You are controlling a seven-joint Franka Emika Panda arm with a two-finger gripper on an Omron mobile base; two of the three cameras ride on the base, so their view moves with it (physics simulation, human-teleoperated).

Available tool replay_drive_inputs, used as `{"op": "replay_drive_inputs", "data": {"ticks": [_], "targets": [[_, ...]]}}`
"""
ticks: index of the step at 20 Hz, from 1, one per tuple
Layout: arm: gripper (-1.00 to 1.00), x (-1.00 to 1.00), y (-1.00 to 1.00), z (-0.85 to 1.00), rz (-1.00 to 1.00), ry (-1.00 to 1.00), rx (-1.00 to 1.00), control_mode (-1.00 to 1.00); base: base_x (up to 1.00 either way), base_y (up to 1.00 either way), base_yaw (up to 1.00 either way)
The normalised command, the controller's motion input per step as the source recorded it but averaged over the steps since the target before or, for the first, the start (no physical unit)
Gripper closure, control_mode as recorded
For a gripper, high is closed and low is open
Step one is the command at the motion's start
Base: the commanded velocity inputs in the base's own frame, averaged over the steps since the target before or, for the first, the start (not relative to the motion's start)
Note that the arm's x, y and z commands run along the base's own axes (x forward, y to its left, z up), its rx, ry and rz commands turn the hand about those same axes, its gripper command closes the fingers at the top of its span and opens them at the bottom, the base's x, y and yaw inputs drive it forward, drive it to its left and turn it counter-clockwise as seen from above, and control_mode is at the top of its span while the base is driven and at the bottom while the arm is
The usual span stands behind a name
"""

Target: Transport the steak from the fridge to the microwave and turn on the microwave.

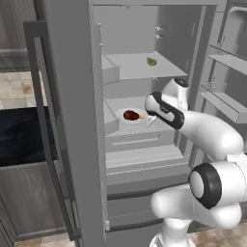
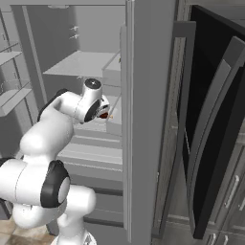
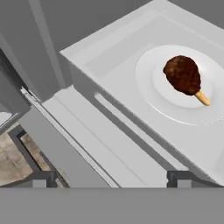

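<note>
The fridge [image 1: 72, 144] stands open, with pale shelves inside. On its middle shelf the steak [image 1: 130, 115] lies on a white plate [image 1: 126, 122]. It is a reddish-brown lump with an orange-tan tip. In the hand view the steak [image 3: 183, 74] sits on the plate [image 3: 151, 89] at the upper right. My gripper [image 3: 111, 179] is open and empty, short of the shelf edge and lower left of the plate. In the right base view my wrist covers most of the steak [image 2: 104, 115]. A black front [image 1: 19, 137] sits among wood cabinets; I cannot tell whether it is the microwave.
A small green item [image 1: 151, 61] lies on the upper shelf. An open fridge door [image 2: 143, 119] stands close on the arm's right, another door with racks [image 1: 224, 87] on the far side. Below the plate's shelf are drawer fronts [image 1: 140, 142].
</note>
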Motion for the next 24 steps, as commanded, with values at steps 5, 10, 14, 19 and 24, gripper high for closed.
{"op": "replay_drive_inputs", "data": {"ticks": [5, 10, 14, 19, 24], "targets": [[-1.00, 0.43, 0.00, -0.13, 0.06, 0.00, 0.00, -1.00, 0.00, 0.00, 0.00], [-1.00, 0.48, 0.00, -0.14, 0.04, 0.00, 0.00, -1.00, 0.00, 0.00, 0.00], [-1.00, 0.53, 0.00, -0.23, 0.03, 0.00, 0.00, -1.00, 0.00, 0.00, 0.00], [-1.00, 0.47, -0.02, -0.24, 0.03, 0.00, 0.00, -1.00, 0.00, 0.00, 0.00], [-1.00, 0.42, -0.04, -0.19, 0.01, 0.00, 0.00, -1.00, 0.00, 0.00, 0.00]]}}
